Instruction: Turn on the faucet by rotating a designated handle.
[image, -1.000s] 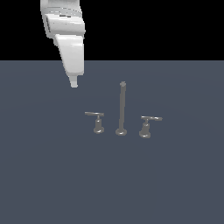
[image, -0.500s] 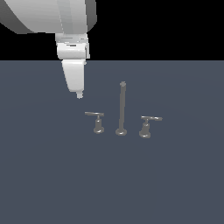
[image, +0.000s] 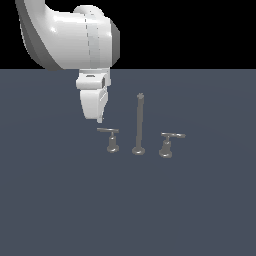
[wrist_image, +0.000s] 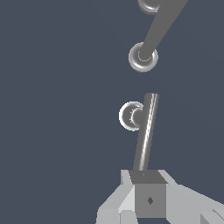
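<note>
The faucet stands as three grey metal pieces: a tall spout post (image: 139, 122) in the middle and a lever on each side. The handle (image: 110, 136), on the exterior view's left, has a thin flat bar on a slim stem. My gripper (image: 100, 119) hangs just above the outer end of that bar, fingers together and holding nothing. In the wrist view the handle's bar (wrist_image: 146, 131) runs straight out from my gripper (wrist_image: 147, 178), with its round base (wrist_image: 129, 116) beside it. Whether the fingertips touch the bar I cannot tell.
The twin handle (image: 168, 144) with the wider base stands on the exterior view's right of the spout. The spout's round foot (wrist_image: 143, 57) lies beyond the handle in the wrist view. All pieces sit on a flat dark grey surface (image: 60, 200).
The arm has come down and toward the exterior view's right, bringing the gripper tip from well above and left of the handle to just over its bar end. The faucet pieces have not moved.
</note>
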